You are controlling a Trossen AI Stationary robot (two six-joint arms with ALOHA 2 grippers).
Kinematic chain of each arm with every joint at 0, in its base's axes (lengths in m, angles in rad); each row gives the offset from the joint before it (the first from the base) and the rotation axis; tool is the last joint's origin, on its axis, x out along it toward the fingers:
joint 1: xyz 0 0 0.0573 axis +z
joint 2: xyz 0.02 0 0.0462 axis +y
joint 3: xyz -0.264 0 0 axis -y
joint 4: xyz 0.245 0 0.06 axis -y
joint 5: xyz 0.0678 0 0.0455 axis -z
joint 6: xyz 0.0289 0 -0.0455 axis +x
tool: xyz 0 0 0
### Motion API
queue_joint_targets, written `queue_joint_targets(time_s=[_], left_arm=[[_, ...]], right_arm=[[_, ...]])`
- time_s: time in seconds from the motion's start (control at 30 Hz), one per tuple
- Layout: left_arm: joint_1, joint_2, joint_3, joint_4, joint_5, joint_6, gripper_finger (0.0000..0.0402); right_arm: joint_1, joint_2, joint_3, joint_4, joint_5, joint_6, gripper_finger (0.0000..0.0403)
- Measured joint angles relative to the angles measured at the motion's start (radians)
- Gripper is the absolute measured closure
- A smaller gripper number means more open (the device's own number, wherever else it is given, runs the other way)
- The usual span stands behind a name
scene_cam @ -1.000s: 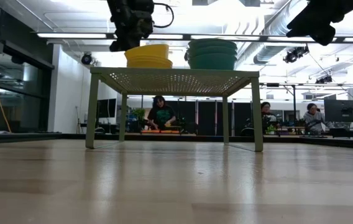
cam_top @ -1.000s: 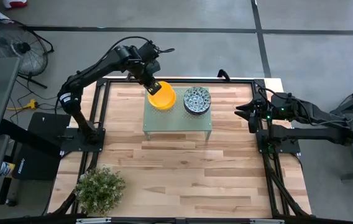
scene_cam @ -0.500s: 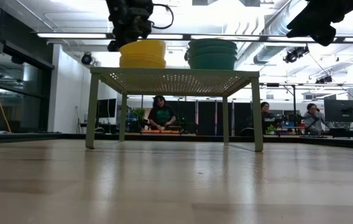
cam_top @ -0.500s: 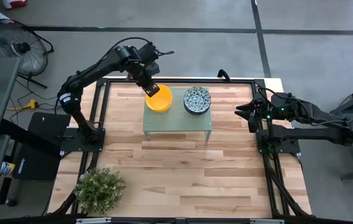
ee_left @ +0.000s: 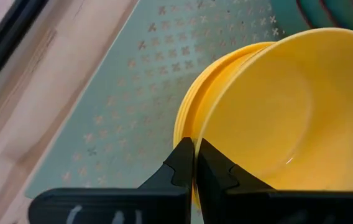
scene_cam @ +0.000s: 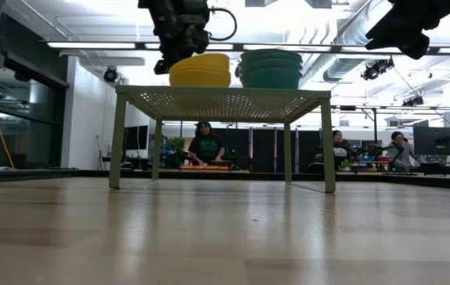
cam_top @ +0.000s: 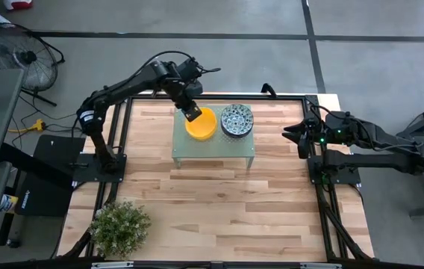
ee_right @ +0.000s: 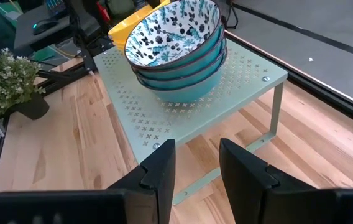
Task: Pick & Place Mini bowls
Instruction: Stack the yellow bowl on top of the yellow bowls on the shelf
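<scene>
My left gripper [ee_left: 194, 163] pinches the rim of the top bright yellow mini bowl [cam_top: 201, 123], stacked left of the patterned blue-green bowls [cam_top: 236, 119] on the pale green perforated stand [cam_top: 212, 147]. My right gripper [ee_right: 196, 163] waits open above the table's right part. No bowl looks placed yet, I judge; the yellow stack's count is hidden.

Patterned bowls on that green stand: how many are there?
4 patterned bowls, nested in one stack on the green stand, beside the yellow bowls; more could be hidden within the stack.
</scene>
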Motion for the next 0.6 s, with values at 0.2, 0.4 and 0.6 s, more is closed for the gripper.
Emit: queue_joint_targets(time_s=[0.2, 0.4, 0.6], left_arm=[[0.001, 0.000, 0.000, 0.019, 0.023, 0.013, 0.0401], [0.001, 0.000, 0.000, 0.018, 0.026, 0.032, 0.0367], [0.001, 0.000, 0.000, 0.017, 0.030, 0.032, 0.0301]], right_arm=[[0.000, 0.000, 0.000, -0.009, 0.000, 0.000, 0.0290], [0.000, 0.000, 0.000, -0.009, 0.000, 0.000, 0.0290], [0.000, 0.000, 0.000, -0.013, -0.002, 0.005, 0.0290]])
